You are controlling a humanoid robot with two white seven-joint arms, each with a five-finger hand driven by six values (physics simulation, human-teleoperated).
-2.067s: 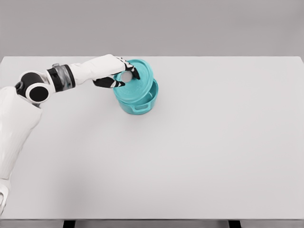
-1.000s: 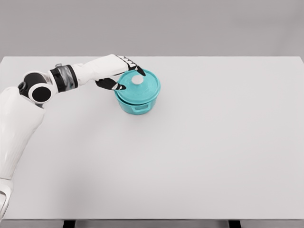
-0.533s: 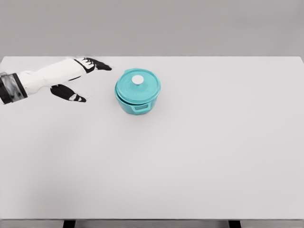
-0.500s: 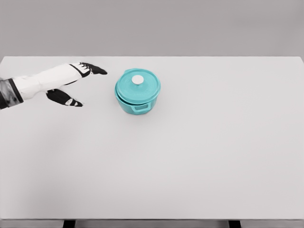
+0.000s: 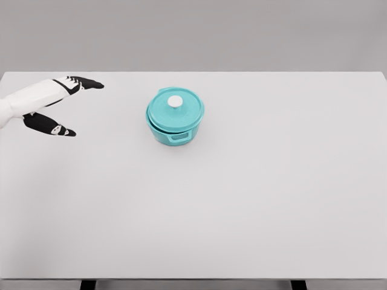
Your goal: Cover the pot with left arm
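A teal pot (image 5: 174, 132) stands on the white table (image 5: 242, 193), left of the middle and toward the back. Its teal lid (image 5: 175, 110) with a white knob (image 5: 175, 101) sits flat on the pot's rim. My left hand (image 5: 69, 106) hovers at the far left edge of the view, well apart from the pot. Its black-tipped fingers (image 5: 87, 82) are spread and the thumb hangs below, with nothing held. Most of the left arm is out of the picture. The right arm does not show.
The table's far edge runs across the top of the view against a grey wall. Dark table legs (image 5: 88, 284) show at the bottom edge.
The left hand set the lid down on the pot, let go of the knob, and drew back to the left, away from the pot. The lid now lies level.
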